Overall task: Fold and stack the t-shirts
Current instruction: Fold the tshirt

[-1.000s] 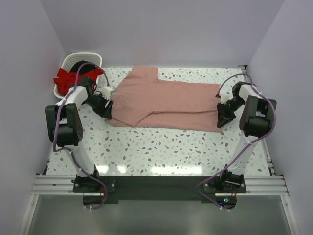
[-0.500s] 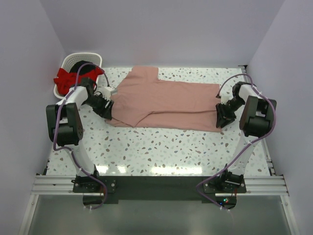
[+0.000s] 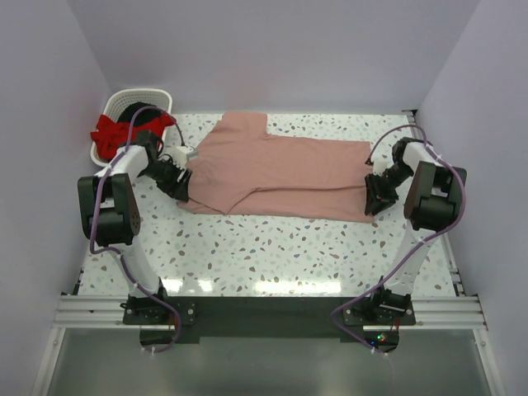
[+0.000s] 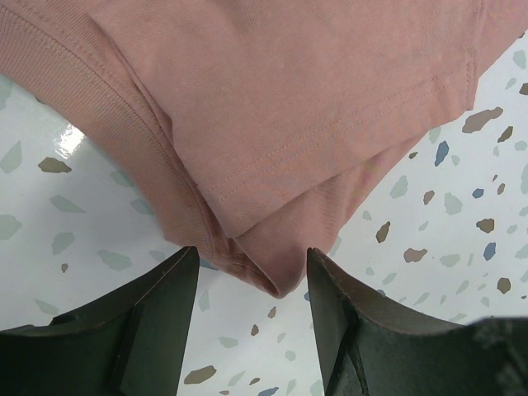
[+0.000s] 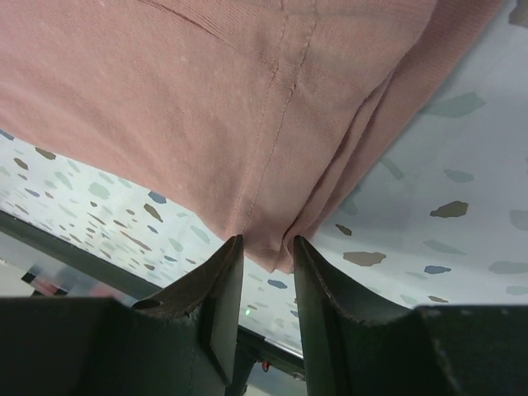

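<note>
Left wrist: left claw (image 4: 252,256) spread around a corner of the salmon-pink t-shirt (image 4: 289,107). Right claw (image 5: 268,243), part open around a folded edge. Floppy cloth, I'd grab doubled hems.

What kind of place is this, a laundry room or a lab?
Probably a robot lab cell: white-and-black robot arms mounted at a speckled terrazzo-style table, plain lilac walls boxing it in, one dusty salmon-pink t-shirt spread for folding.
</note>
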Motion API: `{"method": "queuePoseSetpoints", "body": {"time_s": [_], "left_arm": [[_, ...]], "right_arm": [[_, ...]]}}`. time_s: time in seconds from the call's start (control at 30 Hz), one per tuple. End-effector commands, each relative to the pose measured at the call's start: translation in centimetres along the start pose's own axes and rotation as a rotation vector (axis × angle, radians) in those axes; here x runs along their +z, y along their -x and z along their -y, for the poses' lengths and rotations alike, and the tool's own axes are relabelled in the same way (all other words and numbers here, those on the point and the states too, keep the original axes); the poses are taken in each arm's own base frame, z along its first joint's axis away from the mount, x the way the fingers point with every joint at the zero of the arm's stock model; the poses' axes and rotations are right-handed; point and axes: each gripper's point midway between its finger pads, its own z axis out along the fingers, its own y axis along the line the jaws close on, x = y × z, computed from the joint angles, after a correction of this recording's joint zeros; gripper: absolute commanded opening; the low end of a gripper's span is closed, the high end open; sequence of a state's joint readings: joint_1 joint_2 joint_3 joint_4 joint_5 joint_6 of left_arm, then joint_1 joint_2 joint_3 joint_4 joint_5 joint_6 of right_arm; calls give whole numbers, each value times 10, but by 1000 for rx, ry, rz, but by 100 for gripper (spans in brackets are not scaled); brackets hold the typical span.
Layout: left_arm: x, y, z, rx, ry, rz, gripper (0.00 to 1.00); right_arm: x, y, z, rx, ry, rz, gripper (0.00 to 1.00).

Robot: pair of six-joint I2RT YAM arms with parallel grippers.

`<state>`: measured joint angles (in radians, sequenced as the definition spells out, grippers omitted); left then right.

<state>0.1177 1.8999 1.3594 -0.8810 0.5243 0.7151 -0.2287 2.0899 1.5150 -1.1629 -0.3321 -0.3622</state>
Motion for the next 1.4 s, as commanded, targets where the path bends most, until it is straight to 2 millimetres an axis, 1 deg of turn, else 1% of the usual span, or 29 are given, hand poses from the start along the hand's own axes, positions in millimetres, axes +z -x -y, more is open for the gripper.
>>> {"method": "queuePoseSetpoints", "body": {"time_s": [0.0,0.17,0.3,0.4,0.43,0.47,0.5,0.67,0.8,0.9,0.93,0.97,1.0,1.03,1.1,1.13,1.2,1.27,1.37], "left_arm": [[0,2,-2,-11,-3,20,59],[0,3,-1,-7,-4,24,59],[1,0,0,-10,-5,17,59],[3,-3,1,-11,-9,12,59],[3,-3,2,-10,-11,12,59],[3,-3,1,-11,-11,14,58],[3,-3,1,-13,-13,14,57],[4,-2,0,-17,-17,12,55],[6,2,0,-22,-33,19,52],[7,2,2,-32,-51,21,40],[7,2,2,-31,-52,22,32],[7,1,3,-33,-56,18,27],[5,2,4,-32,-53,20,24],[3,2,3,-30,-50,21,17],[-2,4,4,-22,-39,24,12],[-6,5,2,-21,-30,26,6],[-12,6,2,-14,-20,25,0],[-17,4,1,-8,-4,16,0],[-16,-5,-1,-1,13,-17,0]], "right_arm": [[-4,6,-1,21,8,8,34],[0,7,3,33,-1,2,34],[2,8,5,35,-8,-1,31],[2,7,7,35,-15,1,24],[2,7,7,36,-13,0,19],[1,8,6,33,-12,4,17],[1,8,6,31,-11,5,13],[-5,8,2,25,-3,18,1],[-9,8,-2,17,7,26,0],[-13,8,-4,10,7,34,0],[-14,7,-4,5,6,33,0],[-16,6,-4,6,2,36,0],[-18,6,-4,-2,-3,40,0],[-19,5,-4,-5,-6,39,0],[-25,4,-2,-23,-29,48,0],[-27,2,-1,-27,-37,43,0],[-32,-1,3,-41,-63,47,0],[-34,-4,7,-54,-86,38,0],[-30,-10,13,-60,-106,26,0]]}}
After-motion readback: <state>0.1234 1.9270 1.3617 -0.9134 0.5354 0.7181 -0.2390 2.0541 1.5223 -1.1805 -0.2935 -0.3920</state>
